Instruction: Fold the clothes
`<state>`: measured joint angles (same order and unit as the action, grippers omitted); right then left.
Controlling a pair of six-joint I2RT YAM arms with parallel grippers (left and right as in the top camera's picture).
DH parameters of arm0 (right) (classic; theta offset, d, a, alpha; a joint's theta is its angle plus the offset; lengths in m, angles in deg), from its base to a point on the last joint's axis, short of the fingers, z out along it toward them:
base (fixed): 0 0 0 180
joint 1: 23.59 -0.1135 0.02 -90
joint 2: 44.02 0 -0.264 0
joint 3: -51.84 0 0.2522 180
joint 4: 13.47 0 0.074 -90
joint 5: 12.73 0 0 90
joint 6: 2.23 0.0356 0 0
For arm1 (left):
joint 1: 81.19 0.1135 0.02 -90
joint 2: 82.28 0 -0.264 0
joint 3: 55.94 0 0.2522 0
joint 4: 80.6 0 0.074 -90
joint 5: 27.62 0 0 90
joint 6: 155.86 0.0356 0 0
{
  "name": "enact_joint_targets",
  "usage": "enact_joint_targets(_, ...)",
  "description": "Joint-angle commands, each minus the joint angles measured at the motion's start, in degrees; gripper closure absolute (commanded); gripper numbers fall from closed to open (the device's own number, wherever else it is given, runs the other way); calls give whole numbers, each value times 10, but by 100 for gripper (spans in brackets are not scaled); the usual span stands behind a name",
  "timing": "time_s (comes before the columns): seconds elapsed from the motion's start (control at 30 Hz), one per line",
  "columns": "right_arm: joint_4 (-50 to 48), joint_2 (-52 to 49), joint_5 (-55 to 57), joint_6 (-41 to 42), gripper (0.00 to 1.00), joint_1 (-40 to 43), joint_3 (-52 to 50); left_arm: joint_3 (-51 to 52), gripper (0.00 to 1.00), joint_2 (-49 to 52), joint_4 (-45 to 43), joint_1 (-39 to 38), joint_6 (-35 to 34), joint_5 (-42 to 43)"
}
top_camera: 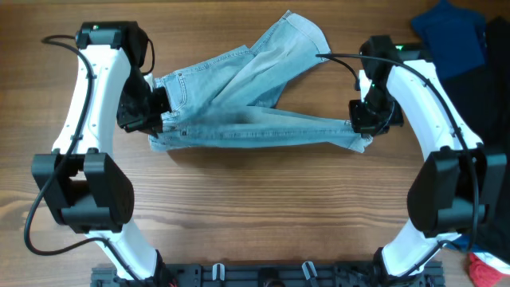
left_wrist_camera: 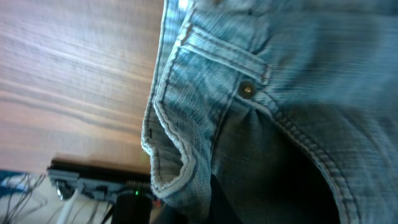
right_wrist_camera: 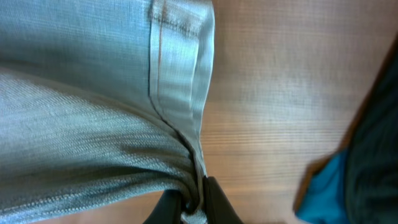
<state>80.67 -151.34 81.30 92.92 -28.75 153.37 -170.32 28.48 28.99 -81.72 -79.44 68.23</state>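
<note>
two end effectors are pinched shut on the denim shorts, left end effector at the waistband and right end effector at a leg hem, apparently to stretch them flat across the desk for folding.

Blue garment beside black garment, perhaps overlapping.

Tips of left claw pinching denim shorts; black garment cropped at right edge.
</note>
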Motion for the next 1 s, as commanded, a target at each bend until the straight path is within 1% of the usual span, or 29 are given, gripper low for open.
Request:
enact_joint_targets(0.0,45,44,-1,10,96,15,-3,78,96,-42,-3,14,11,-24)
enact_joint_targets(0.1,78,53,-7,8,96,15,-4,148,96,-72,-26,14,-4,-25)
enact_joint_targets(0.2,79,67,-7,25,96,15,-19,226,96,-128,-54,14,-28,-27)
enact_joint_targets(0.33,69,102,1,52,96,15,-57,296,96,-241,-69,14,-49,-26)
enact_joint_targets(0.43,70,155,21,77,96,15,-75,296,96,-355,-54,19,-51,-23)
enact_joint_targets(0.5,34,189,25,52,96,15,-75,296,96,-409,-59,30,-51,-29)
enact_joint_targets(0.53,-25,216,19,12,96,15,-72,296,96,-448,-83,54,-67,-55)
enact_joint_targets(0.63,-98,224,20,-9,96,15,-64,296,96,-466,-113,78,-94,-59)
enact_joint_targets(0.7,-196,221,19,-9,96,15,-63,299,96,-463,-153,90,-118,-59)
enact_joint_targets(0.8,-290,215,19,-9,96,14,-63,304,96,-447,-210,91,-126,-57)
enact_joint_targets(0.83,-349,200,2,-9,96,14,-63,304,96,-415,-266,91,-134,-58)
enact_joint_targets(0.97,-388,156,-20,-23,96,11,-63,304,96,-356,-322,91,-157,-59)
